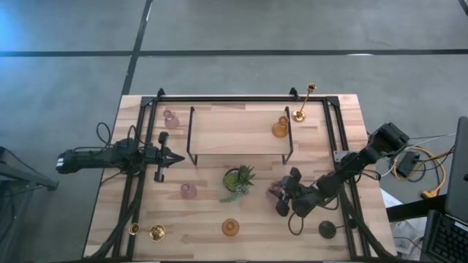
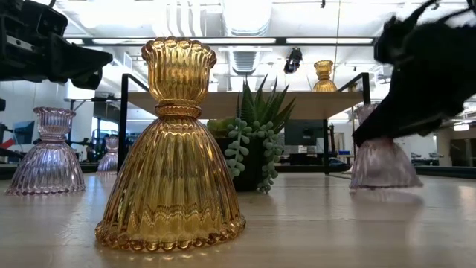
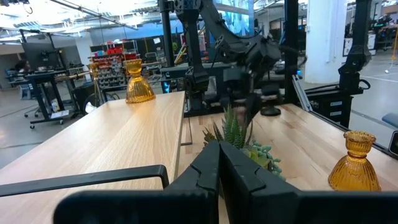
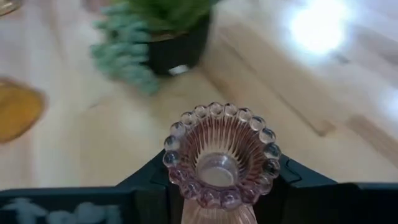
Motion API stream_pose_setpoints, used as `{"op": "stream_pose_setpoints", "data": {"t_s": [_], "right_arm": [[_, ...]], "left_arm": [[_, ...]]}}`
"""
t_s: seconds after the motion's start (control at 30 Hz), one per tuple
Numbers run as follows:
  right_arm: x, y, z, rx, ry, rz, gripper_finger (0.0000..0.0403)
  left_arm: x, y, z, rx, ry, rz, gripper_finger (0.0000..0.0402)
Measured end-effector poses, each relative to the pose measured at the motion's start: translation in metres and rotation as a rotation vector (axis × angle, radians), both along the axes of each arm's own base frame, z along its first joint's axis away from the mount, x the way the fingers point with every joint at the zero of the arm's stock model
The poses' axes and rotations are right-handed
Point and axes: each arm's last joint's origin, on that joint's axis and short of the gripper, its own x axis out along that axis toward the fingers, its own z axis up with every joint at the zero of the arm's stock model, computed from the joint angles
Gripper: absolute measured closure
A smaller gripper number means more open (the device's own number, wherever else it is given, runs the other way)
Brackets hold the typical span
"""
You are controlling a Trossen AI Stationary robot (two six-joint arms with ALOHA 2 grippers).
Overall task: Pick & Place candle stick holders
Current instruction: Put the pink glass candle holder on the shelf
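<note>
A small pink glass candle stick holder [image 4: 221, 155] stands right of the spiky green plant [image 1: 238, 179], and my right gripper [image 1: 281, 191] is shut on it. More holders stand about. Two pink ones [image 1: 189, 191] [image 1: 170, 118] are on the left half. One amber one [image 1: 230, 228] is near the front edge and another [image 1: 281, 128] sits on the shelf. A gold stick [image 1: 303, 102] stands at the far right, and a gold one [image 1: 157, 232] at the near left. My left gripper [image 1: 175, 156] waits shut at the table's left, pointing level. My right gripper pinches the pink holder's upper cup [image 4: 173, 174] between its two fingers, one on each side. The fingers [image 4: 152, 180] slant down at it from the table's right. The holder stands upright, its base [image 2: 383, 179] at the table top; whether it is lifted I cannot tell.
A black-framed wooden shelf [image 1: 238, 146] spans the table's middle and far part. A black round base [image 1: 327, 230] lies at the near right, beside the right arm. Bare wood lies between the plant and the left pink holder.
</note>
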Motion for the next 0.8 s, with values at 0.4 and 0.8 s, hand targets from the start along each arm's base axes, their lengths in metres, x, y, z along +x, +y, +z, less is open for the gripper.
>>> {"op": "stream_pose_setpoints", "data": {"t_s": [0.4, 0.8], "right_arm": [[0.016, -0.017, 0.115, -0.071, -0.029, 0.082, 0.0281], [0.054, -0.076, 0.201, -0.210, 0.086, 0.096, 0.0281]], "left_arm": [[0.000, 0.000, 0.000, 0.000, 0.002, 0.000, 0.0390], [0.000, 0.000, 0.000, 0.000, 0.003, 0.000, 0.0390]]}}
